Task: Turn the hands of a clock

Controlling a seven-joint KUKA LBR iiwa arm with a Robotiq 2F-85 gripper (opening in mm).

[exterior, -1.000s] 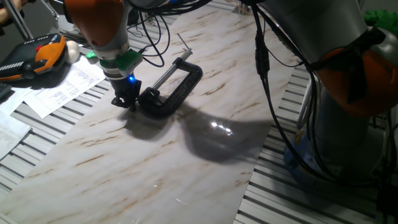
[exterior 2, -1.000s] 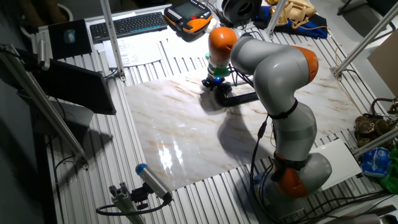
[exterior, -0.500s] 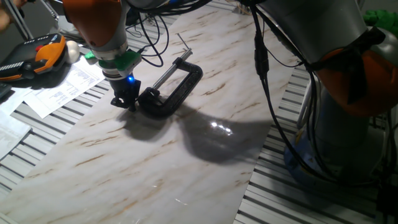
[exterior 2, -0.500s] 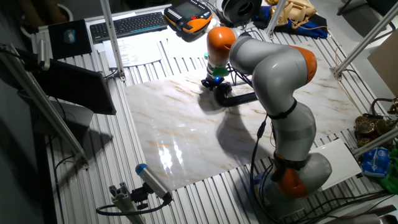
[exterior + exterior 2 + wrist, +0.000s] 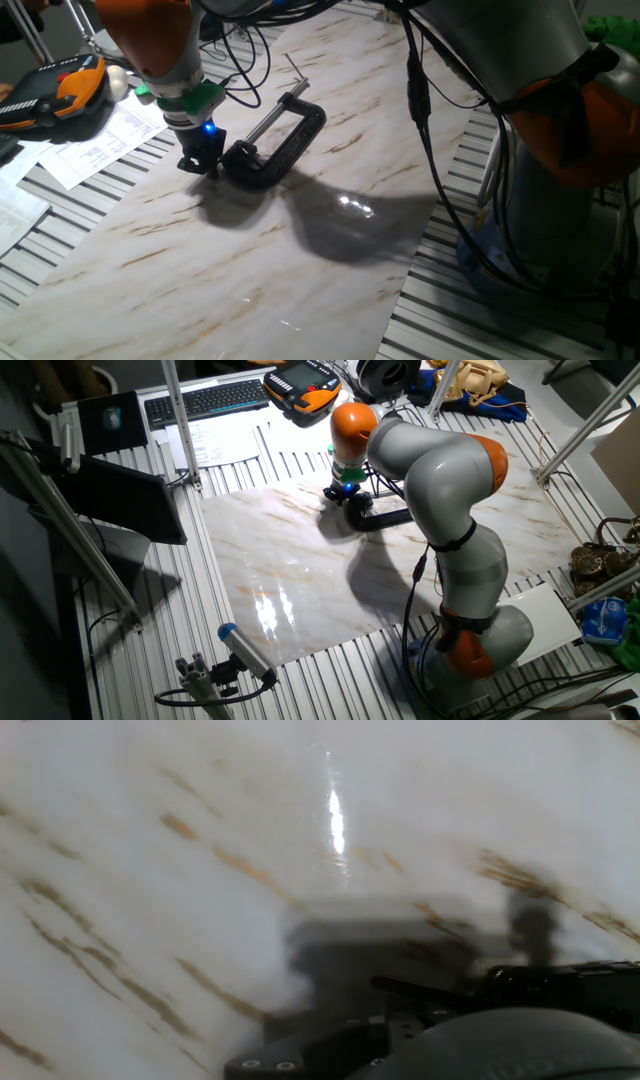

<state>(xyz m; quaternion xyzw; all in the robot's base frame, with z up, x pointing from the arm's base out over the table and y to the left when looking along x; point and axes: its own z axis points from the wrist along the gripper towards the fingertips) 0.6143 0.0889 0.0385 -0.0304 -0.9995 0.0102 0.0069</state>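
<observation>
The clock is a black C-clamp (image 5: 283,146) lying on the marble board, with a silver threaded rod (image 5: 268,117) across its mouth. The hands are a thin dark cross-pin (image 5: 294,68) at the far knob end of the screw. My gripper (image 5: 200,166) is down at the board, just left of the clamp's near end and far from the pin. In the other fixed view the gripper (image 5: 339,494) is beside the clamp (image 5: 378,516). I cannot make out the gap between the fingers. The hand view is blurred marble with the hand's dark body (image 5: 480,1030) and part of the clamp.
An orange-and-black handheld unit (image 5: 55,92) and papers (image 5: 95,145) lie left of the board. Cables (image 5: 240,70) hang behind the gripper. A keyboard (image 5: 205,400) is at the back. The arm's base (image 5: 470,630) stands at the board's right edge.
The arm's orange wrist has leaned slightly to the left. The gripper's tip and the clamp have not visibly moved.
</observation>
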